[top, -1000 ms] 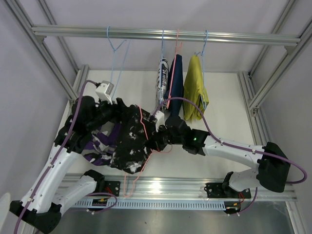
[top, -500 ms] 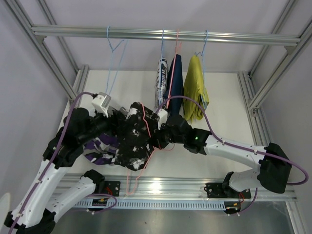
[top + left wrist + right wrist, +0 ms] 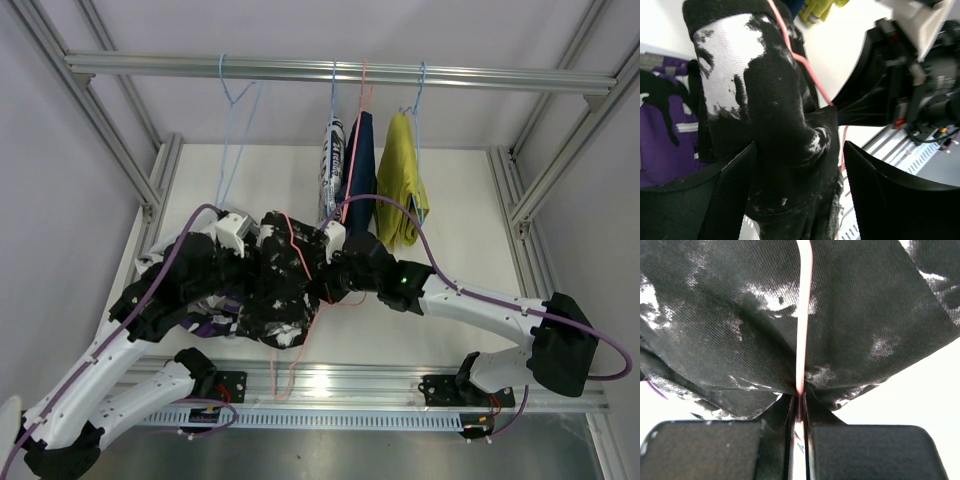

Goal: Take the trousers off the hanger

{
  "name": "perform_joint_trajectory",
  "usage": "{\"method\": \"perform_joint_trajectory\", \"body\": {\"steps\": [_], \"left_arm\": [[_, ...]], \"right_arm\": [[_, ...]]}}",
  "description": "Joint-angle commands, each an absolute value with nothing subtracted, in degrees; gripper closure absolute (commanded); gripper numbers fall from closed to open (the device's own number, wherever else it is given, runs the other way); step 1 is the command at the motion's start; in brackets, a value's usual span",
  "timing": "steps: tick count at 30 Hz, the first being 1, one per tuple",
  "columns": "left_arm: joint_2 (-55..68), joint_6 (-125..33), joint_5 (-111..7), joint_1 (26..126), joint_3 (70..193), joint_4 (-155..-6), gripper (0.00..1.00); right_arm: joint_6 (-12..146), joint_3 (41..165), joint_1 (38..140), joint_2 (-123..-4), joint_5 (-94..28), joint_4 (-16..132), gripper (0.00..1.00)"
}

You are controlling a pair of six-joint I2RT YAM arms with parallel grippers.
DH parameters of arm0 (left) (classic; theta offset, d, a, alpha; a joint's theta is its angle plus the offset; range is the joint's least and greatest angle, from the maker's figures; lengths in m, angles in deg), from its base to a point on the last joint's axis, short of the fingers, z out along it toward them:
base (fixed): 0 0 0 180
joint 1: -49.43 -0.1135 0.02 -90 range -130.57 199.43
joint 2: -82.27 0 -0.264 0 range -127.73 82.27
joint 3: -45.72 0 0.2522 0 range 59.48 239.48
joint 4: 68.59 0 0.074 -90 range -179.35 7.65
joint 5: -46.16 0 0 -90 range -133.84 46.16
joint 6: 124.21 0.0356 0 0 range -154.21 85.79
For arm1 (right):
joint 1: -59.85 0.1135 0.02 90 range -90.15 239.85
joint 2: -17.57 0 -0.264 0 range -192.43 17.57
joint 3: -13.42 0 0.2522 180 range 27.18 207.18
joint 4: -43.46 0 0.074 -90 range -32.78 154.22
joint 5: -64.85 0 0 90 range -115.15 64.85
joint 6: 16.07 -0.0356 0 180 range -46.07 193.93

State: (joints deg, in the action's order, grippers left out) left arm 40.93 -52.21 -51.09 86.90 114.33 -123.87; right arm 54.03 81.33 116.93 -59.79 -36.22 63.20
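Black, white-speckled trousers [image 3: 283, 290] hang bunched over a pink wire hanger [image 3: 291, 243] low over the table. My right gripper [image 3: 800, 422] is shut on the pink hanger wire [image 3: 803, 315] just below the cloth [image 3: 740, 315]; from above it [image 3: 323, 273] is at the bundle's right side. My left gripper [image 3: 800, 145] is open, its jaws either side of the black trousers [image 3: 775, 110], with a gap at the right finger [image 3: 875, 190]. Purple patterned trousers [image 3: 207, 322] lie under the left arm. White-and-blue [image 3: 332, 160], navy [image 3: 359, 160] and yellow [image 3: 400, 185] trousers hang from the rail.
An aluminium rail [image 3: 150, 66] spans the back, with an empty blue hanger [image 3: 234, 110] on it at left. Slanted frame posts [image 3: 560, 150] flank the table. The pink hanger's lower wire [image 3: 283, 370] dangles over the front rail [image 3: 400, 385].
My left arm has moved down and to the right, closing in on the black trousers, which have bunched up and shifted right. The right gripper has stayed shut on the hanger.
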Motion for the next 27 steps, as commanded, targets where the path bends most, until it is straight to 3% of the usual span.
{"method": "perform_joint_trajectory", "body": {"steps": [1,13,24,27], "left_arm": [[40.5,-54.2,-48.9,88.4,112.5,-128.7,0.26],[44.7,-56.4,-35.1,94.3,117.9,-134.8,0.24],[44.3,-58.6,-45.1,94.8,110.0,-130.4,0.25],[43.7,-58.9,-45.3,95.6,109.4,-129.4,0.30]], "right_arm": [[53.9,85.4,116.2,-59.9,-36.9,58.5,1.00],[53.9,84.4,115.2,-60.9,-38.5,57.9,1.00],[53.9,84.1,114.5,-60.6,-39.3,56.2,1.00],[53.7,83.8,114.3,-60.6,-39.4,55.7,1.00]]}}
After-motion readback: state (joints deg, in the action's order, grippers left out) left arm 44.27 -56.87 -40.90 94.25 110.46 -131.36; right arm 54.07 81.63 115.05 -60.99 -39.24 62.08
